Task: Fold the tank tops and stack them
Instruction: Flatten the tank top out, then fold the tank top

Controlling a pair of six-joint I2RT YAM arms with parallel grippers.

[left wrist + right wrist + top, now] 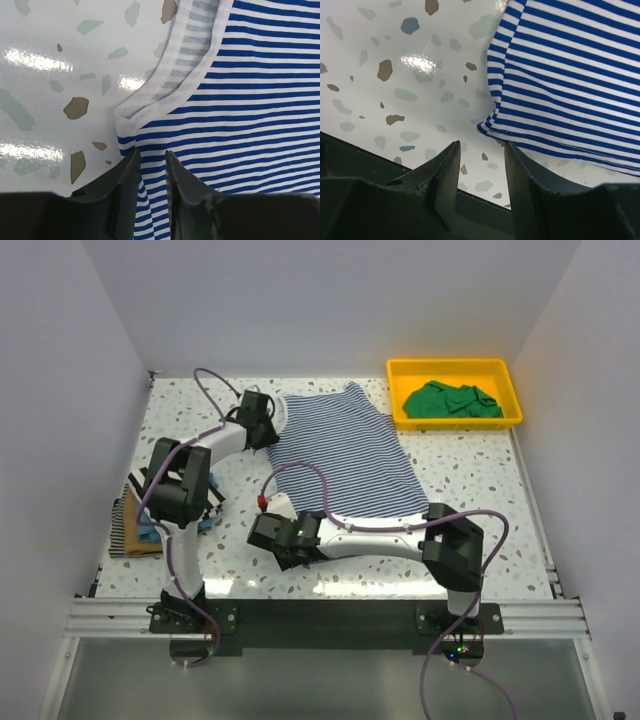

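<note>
A thin navy-white striped tank top lies spread flat in the middle of the table. My left gripper is at its left underarm. In the left wrist view the left gripper has its jaws a narrow gap apart, with striped cloth lying flat under and between them, just below the white-edged armhole. My right gripper is by the near-left hem corner. In the right wrist view the right gripper is open over bare table, with the hem corner just ahead. A green tank top lies crumpled in the tray.
The yellow tray stands at the back right. At the left edge a small pile of folded tops, tan and blue among them, lies partly hidden behind the left arm. The table's near edge runs close under the right gripper.
</note>
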